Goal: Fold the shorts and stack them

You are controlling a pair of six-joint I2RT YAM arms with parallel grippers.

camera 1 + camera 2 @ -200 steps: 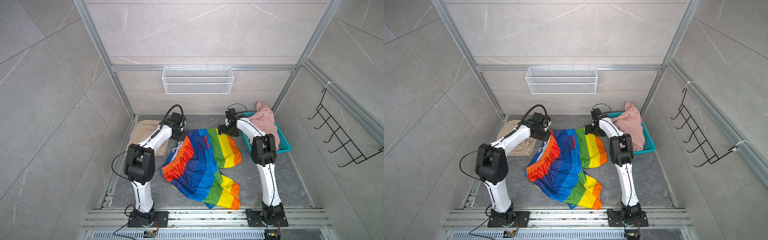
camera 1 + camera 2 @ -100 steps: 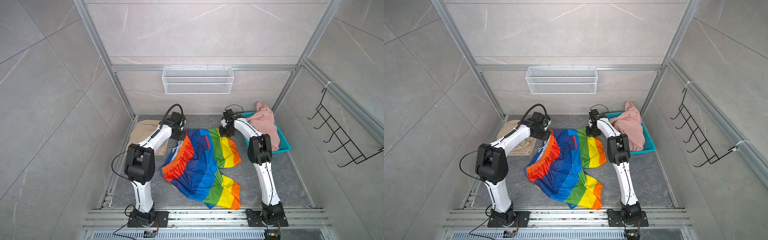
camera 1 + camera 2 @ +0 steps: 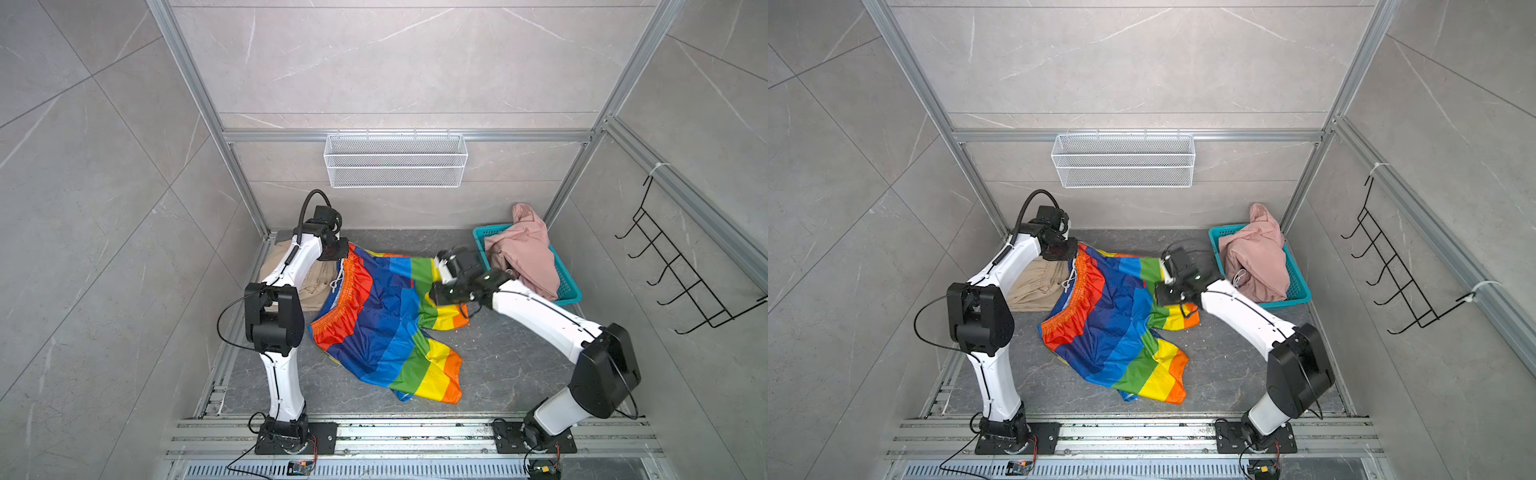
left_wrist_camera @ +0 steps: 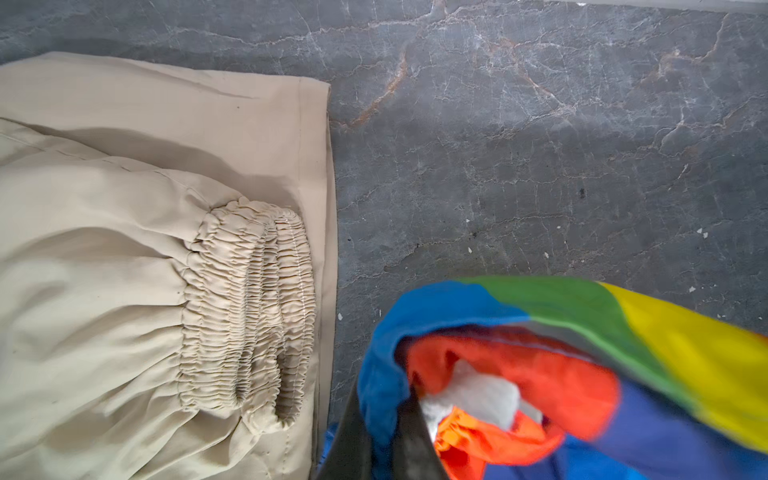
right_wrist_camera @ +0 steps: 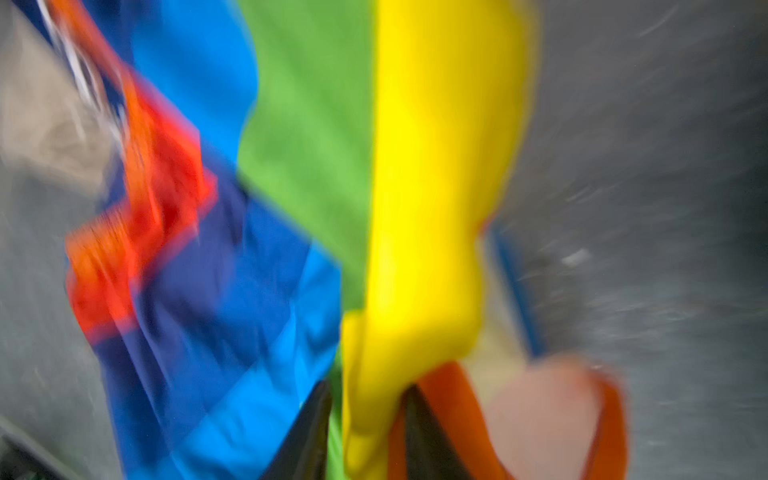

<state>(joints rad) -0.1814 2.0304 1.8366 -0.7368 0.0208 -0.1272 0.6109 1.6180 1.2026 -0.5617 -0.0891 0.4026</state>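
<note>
On floor (image 3: 498,365) | left hand (image 4: 384,399) clamps rainbow shorts (image 3: 382,324) | right hand (image 5: 365,399) lets go of same shorts

The left gripper (image 4: 382,401) pinches the rainbow shorts (image 4: 582,365) at a blue edge; folded beige shorts (image 4: 145,249) lie just beside on the grey floor (image 4: 540,145)

grey tile walls (image 3: 395,62) surround dark marbled floor (image 3: 519,353).
</note>
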